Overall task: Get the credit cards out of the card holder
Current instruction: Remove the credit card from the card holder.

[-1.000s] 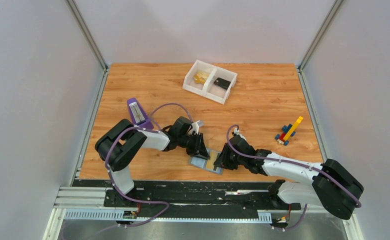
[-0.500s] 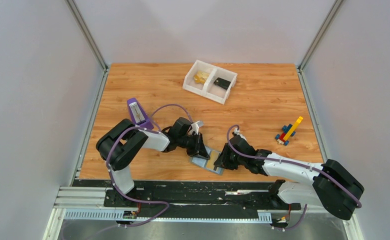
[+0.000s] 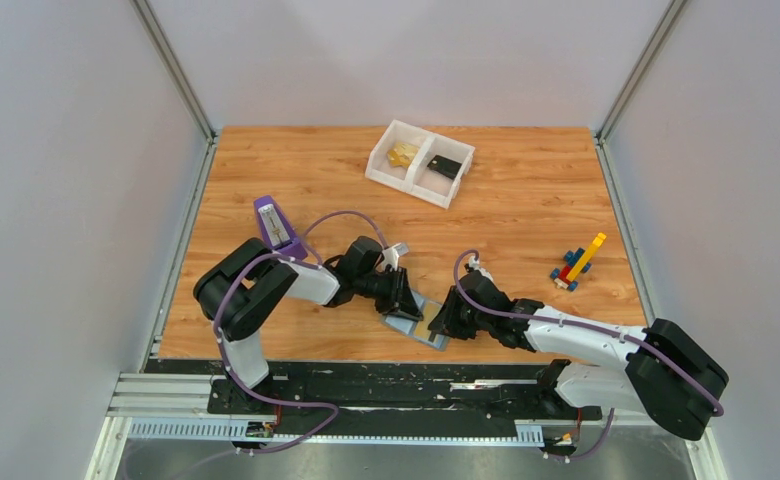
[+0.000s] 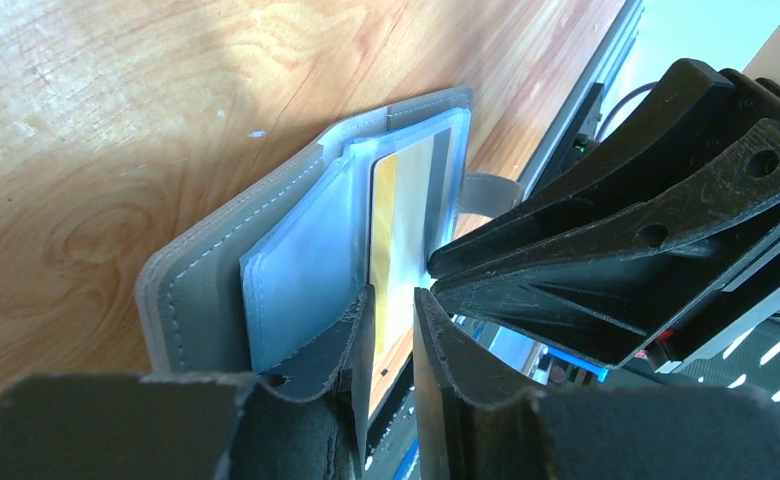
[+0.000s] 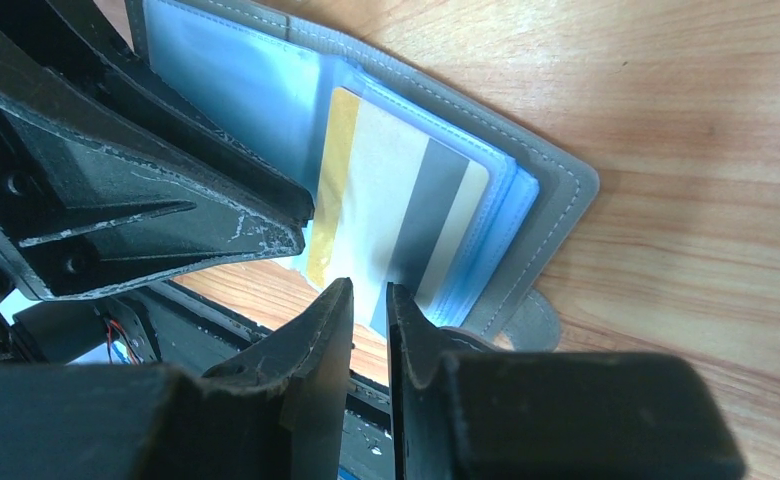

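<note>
The grey card holder (image 3: pixel 398 322) lies open near the table's front edge, its clear blue sleeves facing up (image 4: pixel 296 270) (image 5: pixel 256 100). One gold-yellow credit card (image 4: pixel 398 215) (image 5: pixel 386 215) with a grey stripe lies inside a sleeve. My left gripper (image 3: pixel 403 300) (image 4: pixel 394 298) comes in from the left and my right gripper (image 3: pixel 438 322) (image 5: pixel 371 292) from the right. The two sets of tips are at opposite sides of the card. Each pair of jaws stands a narrow slit apart, and wood and rail show through the gaps. I cannot tell whether they touch the card.
A white two-compartment tray (image 3: pixel 421 162) stands at the back, holding a gold piece and a black piece. A purple object (image 3: pixel 276 222) stands at the left and a toy brick figure (image 3: pixel 578 265) at the right. The black rail (image 3: pixel 366 375) runs just in front of the holder.
The left gripper has edged slightly right toward the holder. The right arm and the holder have not moved.
</note>
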{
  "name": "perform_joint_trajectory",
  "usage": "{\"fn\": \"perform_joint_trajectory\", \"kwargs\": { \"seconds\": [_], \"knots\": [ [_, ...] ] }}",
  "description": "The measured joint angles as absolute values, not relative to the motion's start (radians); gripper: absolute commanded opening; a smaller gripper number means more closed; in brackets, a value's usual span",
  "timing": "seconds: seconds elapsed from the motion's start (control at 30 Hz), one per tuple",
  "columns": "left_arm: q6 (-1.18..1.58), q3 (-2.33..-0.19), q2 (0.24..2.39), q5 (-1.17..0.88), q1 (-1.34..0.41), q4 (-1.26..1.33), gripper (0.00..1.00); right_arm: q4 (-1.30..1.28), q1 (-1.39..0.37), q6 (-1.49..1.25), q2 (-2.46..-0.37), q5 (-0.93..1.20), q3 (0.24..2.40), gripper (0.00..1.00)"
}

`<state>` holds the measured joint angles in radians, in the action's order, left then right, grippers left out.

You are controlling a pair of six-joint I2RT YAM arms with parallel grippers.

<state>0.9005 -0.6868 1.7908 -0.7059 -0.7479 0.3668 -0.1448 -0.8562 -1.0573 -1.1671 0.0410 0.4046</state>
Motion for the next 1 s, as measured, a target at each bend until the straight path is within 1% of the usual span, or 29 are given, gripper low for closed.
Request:
{"fn": "perform_joint_trajectory", "kwargs": {
  "seconds": [0.13, 0.17, 0.2, 0.23, 0.3, 0.53, 0.77, 0.93, 1.0],
  "knots": [
    [0.9, -0.687, 1.8, -0.705, -0.756, 0.377, 0.18, -0.145, -0.856, -1.057, -1.167, 0.039, 0.405, 0.2],
    [0.9, -0.687, 1.801, -0.705, -0.757, 0.377, 0.13, -0.145, -0.856, -1.057, -1.167, 0.038, 0.405, 0.2],
    [0.899, -0.687, 1.802, -0.703, -0.76, 0.376, 0.1, -0.145, -0.856, -1.057, -1.167, 0.037, 0.405, 0.2],
    [0.898, -0.687, 1.802, -0.701, -0.762, 0.373, 0.04, -0.144, -0.856, -1.057, -1.167, 0.036, 0.405, 0.2],
    [0.895, -0.687, 1.802, -0.697, -0.765, 0.366, 0.0, -0.144, -0.856, -1.057, -1.167, 0.035, 0.405, 0.2],
    [0.887, -0.688, 1.798, -0.678, -0.768, 0.337, 0.0, -0.145, -0.855, -1.053, -1.167, 0.031, 0.405, 0.21],
    [0.849, -0.688, 1.726, -0.593, -0.778, 0.225, 0.0, -0.167, -0.846, -1.045, -1.144, 0.006, 0.405, 0.26],
    [0.846, -0.681, 1.706, -0.563, -0.778, 0.203, 0.0, -0.202, -0.843, -1.047, -1.119, -0.006, 0.405, 0.31],
    [0.846, -0.679, 1.705, -0.561, -0.778, 0.201, 0.05, -0.22, -0.843, -1.052, -1.107, -0.012, 0.405, 0.31]
  ]
}}
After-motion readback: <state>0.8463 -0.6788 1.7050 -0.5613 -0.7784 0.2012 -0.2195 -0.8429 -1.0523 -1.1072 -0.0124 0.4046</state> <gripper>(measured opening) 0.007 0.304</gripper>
